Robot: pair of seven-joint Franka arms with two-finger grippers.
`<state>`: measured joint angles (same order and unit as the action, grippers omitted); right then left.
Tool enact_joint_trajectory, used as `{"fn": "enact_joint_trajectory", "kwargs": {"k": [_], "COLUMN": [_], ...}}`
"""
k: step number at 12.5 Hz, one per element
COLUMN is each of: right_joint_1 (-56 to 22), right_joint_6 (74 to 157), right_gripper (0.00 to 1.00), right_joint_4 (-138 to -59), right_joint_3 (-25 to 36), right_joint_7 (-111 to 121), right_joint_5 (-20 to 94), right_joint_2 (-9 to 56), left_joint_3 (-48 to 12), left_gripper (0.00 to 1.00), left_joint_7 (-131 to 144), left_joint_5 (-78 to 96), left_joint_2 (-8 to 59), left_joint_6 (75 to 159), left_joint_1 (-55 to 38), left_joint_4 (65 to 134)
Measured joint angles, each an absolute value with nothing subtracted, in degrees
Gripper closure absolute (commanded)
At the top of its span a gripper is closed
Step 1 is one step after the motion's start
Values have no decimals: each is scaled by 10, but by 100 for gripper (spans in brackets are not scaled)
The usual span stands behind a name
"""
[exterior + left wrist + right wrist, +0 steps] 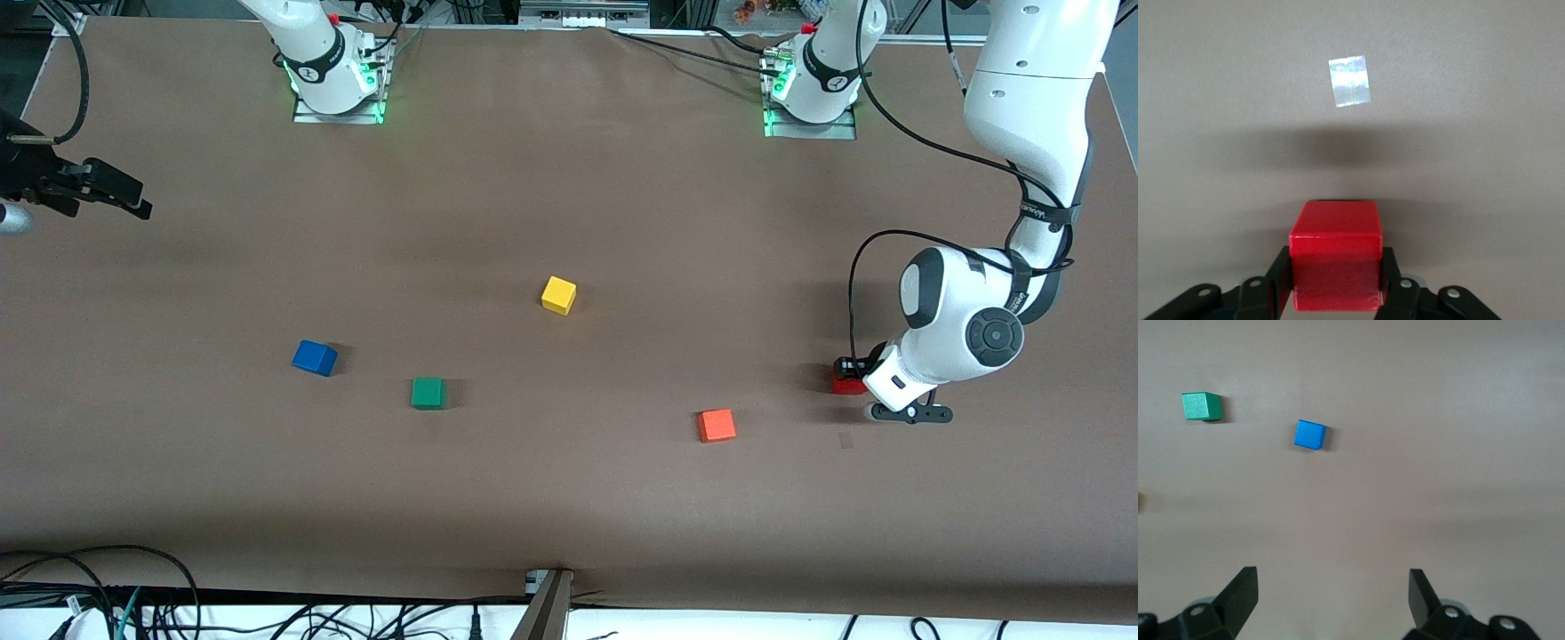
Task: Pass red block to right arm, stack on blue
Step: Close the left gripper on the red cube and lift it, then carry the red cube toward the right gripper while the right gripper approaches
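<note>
Pickup step: the left gripper (1335, 293) clenches the red block (1335, 263) between its fingers at the table. The right gripper (1331, 600) waits, spread wide, blue (1311, 435) ahead. Next: lift and carry toward it.

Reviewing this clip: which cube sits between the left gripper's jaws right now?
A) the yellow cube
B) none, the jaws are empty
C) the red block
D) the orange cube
C: in the left wrist view the left gripper has its jaws closed against both sides of the red block, while the right gripper waits open above the table.
</note>
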<state>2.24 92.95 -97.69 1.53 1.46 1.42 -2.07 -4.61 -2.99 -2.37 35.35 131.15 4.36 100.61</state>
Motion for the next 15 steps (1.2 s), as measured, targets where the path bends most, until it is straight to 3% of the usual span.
{"fn": "enact_joint_trajectory", "kwargs": {"k": [6,15], "right_joint_1": [22,24], "right_joint_6": [910,885], "right_gripper": [0,0], "right_joint_4": [-978,-977], "right_joint_3": [15,16], "right_joint_7": [15,-16], "right_joint_5": [14,4], "right_joint_2": [-17,0], "left_joint_3": [-62,-209], "left_gripper": [100,100], "left_joint_7": [-185,-564], "left_joint_5": [-1,260], "left_joint_2": [329,280], "left_joint_6": [1312,1263], "left_joint_1": [62,108], "left_joint_4": [978,978]}}
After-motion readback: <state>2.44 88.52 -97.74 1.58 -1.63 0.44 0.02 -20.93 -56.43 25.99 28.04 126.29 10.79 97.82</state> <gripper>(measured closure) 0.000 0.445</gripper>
